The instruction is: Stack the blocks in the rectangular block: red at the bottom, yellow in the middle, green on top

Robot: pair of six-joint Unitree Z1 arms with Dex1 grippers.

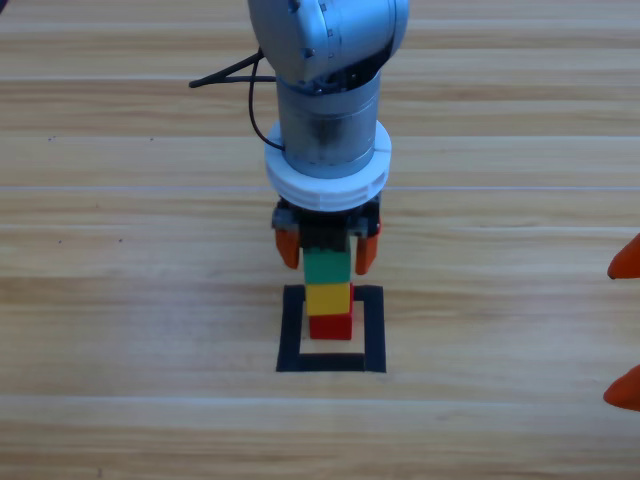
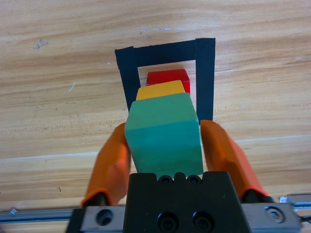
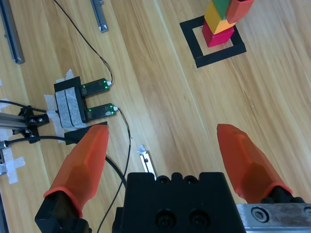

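Your left gripper (image 1: 327,247) straddles green (image 1: 326,266), jaws just apart, atop yellow (image 1: 328,298) and red (image 1: 330,326); right gripper (image 1: 625,325) waits open.

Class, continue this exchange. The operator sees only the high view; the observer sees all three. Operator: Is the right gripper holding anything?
Observer: No. The right gripper is open, with nothing between its jaws.
Operator: The left gripper is at the green cube, the cubes hiding part of the far tape. Is the red cube inside?
Observer: Yes, the red cube sits on bare wood inside the tape square.
Operator: Anything near that right gripper?
Observer: A black device with green lights, taped down, with cables.
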